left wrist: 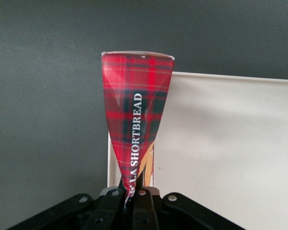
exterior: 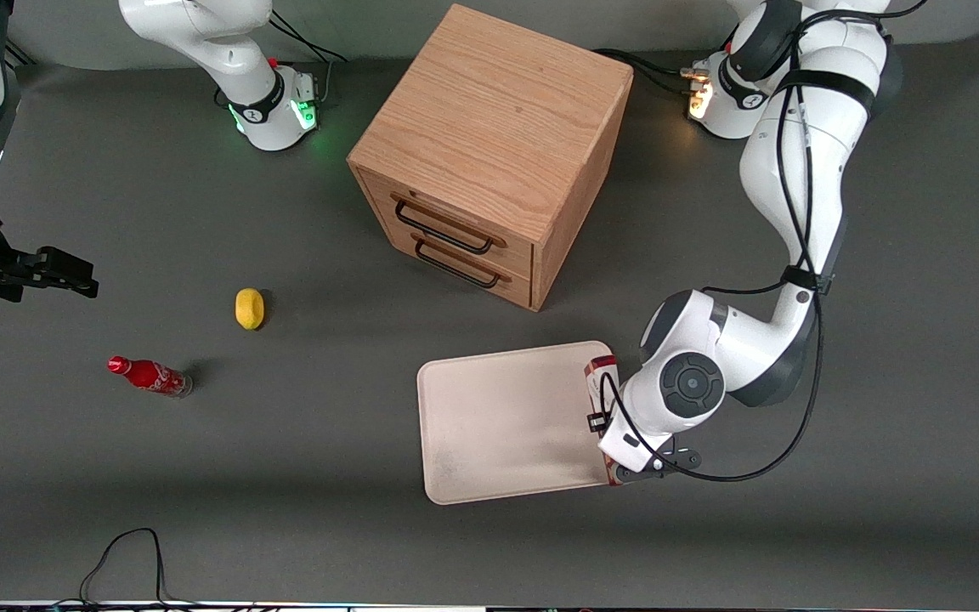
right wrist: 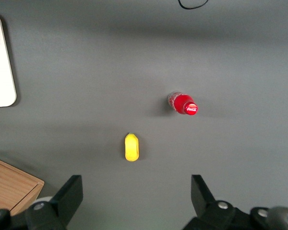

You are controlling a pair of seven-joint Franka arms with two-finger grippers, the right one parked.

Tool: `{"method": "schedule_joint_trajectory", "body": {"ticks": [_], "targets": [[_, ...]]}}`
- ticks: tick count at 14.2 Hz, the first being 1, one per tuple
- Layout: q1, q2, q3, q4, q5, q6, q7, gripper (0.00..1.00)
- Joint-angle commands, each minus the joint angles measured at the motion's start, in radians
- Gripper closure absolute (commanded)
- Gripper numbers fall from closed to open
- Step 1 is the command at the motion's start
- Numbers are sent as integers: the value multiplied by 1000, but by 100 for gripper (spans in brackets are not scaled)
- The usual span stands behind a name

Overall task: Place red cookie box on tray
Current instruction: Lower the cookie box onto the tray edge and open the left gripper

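Red cookie box [left wrist: 137, 120] held over the tray [exterior: 498, 425] edge

The gripper [left wrist: 133, 194] clamps the box's end; the box hangs at the tray's rim toward the working arm; released here, it may tip off.

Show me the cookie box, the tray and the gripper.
cookie box [left wrist: 134, 110], left wrist view, on its tartan side.
tray [exterior: 498, 416], front view, on its bare floor.
gripper [left wrist: 133, 194], left wrist view, between the fingertips, shut on the cookie box at the tray's edge.
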Motion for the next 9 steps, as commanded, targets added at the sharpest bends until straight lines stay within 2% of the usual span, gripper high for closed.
{"method": "schedule_joint_trajectory", "body": {"ticks": [1,2,3,9], "targets": [[-20,11,14,31,11,1,-26,100],[-18,11,14,28,14,3,-26,9],[-20,9,14,28,15,1,-26,0],[-18,9,14,30,15,3,-26,0]]}}
